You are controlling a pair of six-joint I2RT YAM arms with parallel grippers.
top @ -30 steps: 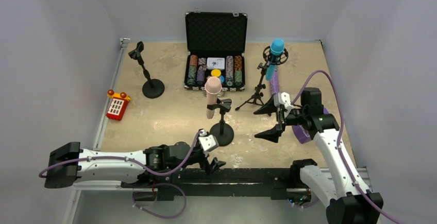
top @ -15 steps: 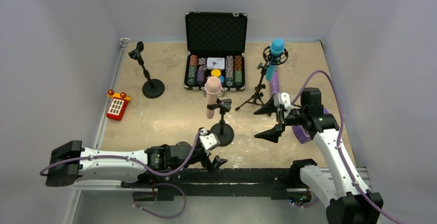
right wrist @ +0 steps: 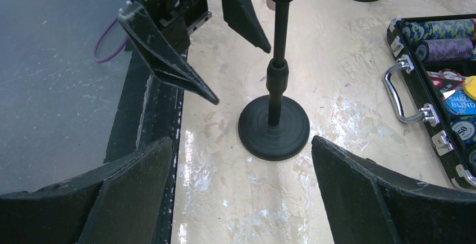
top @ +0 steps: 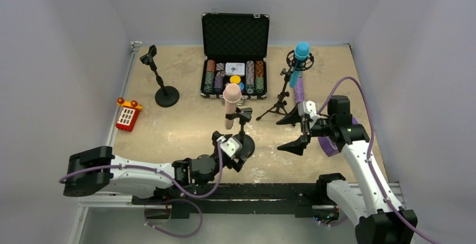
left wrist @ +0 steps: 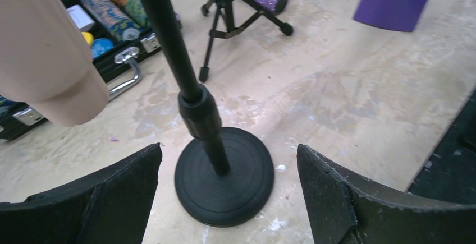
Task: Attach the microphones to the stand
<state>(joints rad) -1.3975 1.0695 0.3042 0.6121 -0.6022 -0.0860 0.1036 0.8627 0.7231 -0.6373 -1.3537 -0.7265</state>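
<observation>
Over the last second I brought the left arm in from the desk's near edge. The left gripper (top: 230, 150) now hung well above the desk, beside the pole of the round-based stand (top: 242, 137). In the left wrist view its jaws were spread wide and held nothing, with the stand's disc base (left wrist: 224, 176) on the desk between them and untouched. They looked a shade narrower than a moment before, but still fully apart.

Just above the gripper and to its left hung the tail of the peach-pink microphone (left wrist: 45, 59), which looked already seated in that stand's clip. I took this move as steadying or shifting the stand, not fetching a microphone.

The right gripper (top: 292, 133) had not moved. It hovered wide open and empty, pointed back toward the same stand. The purple box (top: 331, 143) lay just behind its wrist.

Beyond the right gripper, the glittery purple microphone (top: 299, 90) lay flat on the desk at the feet of the tripod stand (top: 279, 101), so it was not attached. Above it the cyan microphone (top: 300, 59) sat upright in the tripod's ring mount.

Far off to the left gripper's left, the third stand (top: 160, 81) stood bare. By my reckoning two were done, and the purple one was left for that stand.
</observation>
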